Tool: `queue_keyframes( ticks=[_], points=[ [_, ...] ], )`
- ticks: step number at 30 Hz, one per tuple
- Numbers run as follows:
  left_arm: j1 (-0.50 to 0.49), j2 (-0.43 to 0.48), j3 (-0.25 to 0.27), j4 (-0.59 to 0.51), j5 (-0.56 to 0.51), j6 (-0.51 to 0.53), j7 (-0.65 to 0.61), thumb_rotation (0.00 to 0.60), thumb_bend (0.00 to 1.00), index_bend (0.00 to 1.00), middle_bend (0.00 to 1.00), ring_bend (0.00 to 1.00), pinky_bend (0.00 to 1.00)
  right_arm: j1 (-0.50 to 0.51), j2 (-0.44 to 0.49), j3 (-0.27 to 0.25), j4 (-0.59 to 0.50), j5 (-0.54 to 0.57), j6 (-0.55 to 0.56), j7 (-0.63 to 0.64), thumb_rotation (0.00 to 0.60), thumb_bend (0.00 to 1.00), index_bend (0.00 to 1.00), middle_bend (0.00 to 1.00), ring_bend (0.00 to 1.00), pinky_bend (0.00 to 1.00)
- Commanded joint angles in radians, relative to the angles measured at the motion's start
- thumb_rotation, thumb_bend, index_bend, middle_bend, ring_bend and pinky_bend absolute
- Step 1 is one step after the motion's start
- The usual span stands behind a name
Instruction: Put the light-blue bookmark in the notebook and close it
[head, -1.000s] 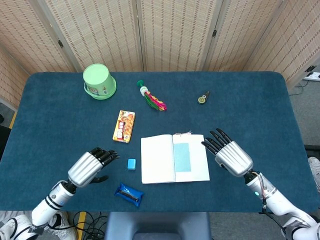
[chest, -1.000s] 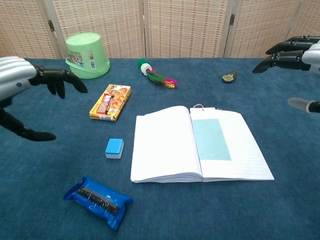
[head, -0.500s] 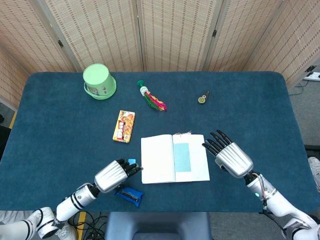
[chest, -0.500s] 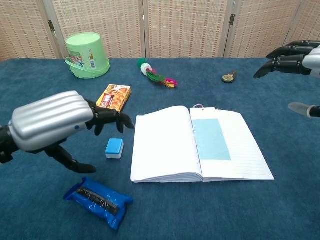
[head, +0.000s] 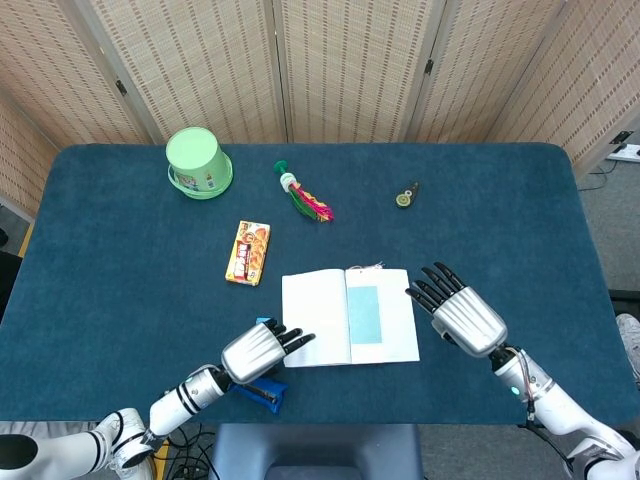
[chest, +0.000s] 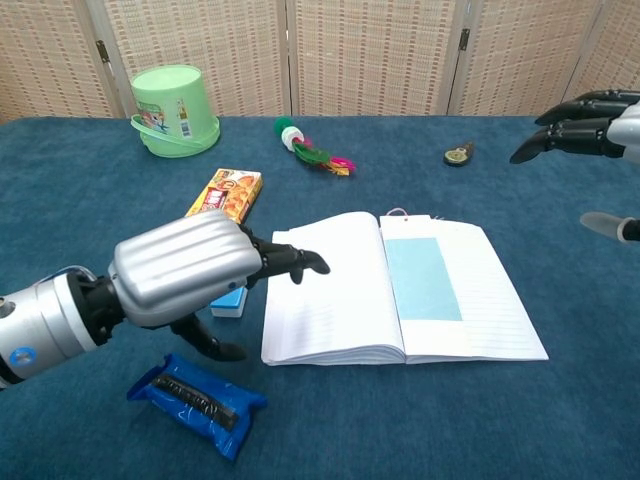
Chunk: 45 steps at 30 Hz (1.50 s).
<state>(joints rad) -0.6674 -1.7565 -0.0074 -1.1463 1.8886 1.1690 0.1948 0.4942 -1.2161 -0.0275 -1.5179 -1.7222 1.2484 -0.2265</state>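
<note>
The notebook (head: 318, 318) (chest: 330, 290) lies open and flat near the table's front middle. The light-blue bookmark (head: 364, 313) (chest: 422, 279) lies on its right page. My left hand (head: 258, 350) (chest: 185, 268) hovers at the notebook's left edge, fingers apart and reaching over the left page, holding nothing. My right hand (head: 458, 312) (chest: 585, 125) stays just right of the notebook, fingers spread, empty; the chest view cuts it off at the right edge.
A small blue eraser (chest: 229, 301) and a blue snack pack (head: 262, 392) (chest: 197, 402) lie under or beside my left hand. Further back are an orange box (head: 247, 252), a green cup (head: 198, 162), a feather toy (head: 303, 195) and a small round trinket (head: 404, 198).
My left hand has swept right from the table's left side to the notebook's left edge, now covering the eraser in the head view. The right hand has barely moved.
</note>
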Motion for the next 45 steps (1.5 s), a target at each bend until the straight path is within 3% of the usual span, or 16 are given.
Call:
queue_keyframes(
  ticks=[1,18,45],
  points=[
    [-0.012,-0.012,0.003,0.003,-0.017,-0.016,0.012,0.600,0.06,0.18,0.34,0.53,0.56,-0.002,0.000,0.000,0.004,-0.001,0.001,0.004,0.600,0.33,0.20,0.21,0.10,0.12],
    [-0.044,-0.080,0.009,0.059,-0.087,-0.053,0.035,0.600,0.06,0.16,0.31,0.52,0.56,-0.013,-0.008,0.001,0.028,-0.006,0.000,0.031,0.600,0.33,0.20,0.21,0.10,0.12],
    [-0.053,-0.116,0.020,0.078,-0.149,-0.050,0.049,0.600,0.06,0.15,0.28,0.52,0.56,-0.027,-0.011,0.003,0.035,-0.011,0.007,0.038,0.600,0.33,0.20,0.21,0.10,0.12]
  ],
)
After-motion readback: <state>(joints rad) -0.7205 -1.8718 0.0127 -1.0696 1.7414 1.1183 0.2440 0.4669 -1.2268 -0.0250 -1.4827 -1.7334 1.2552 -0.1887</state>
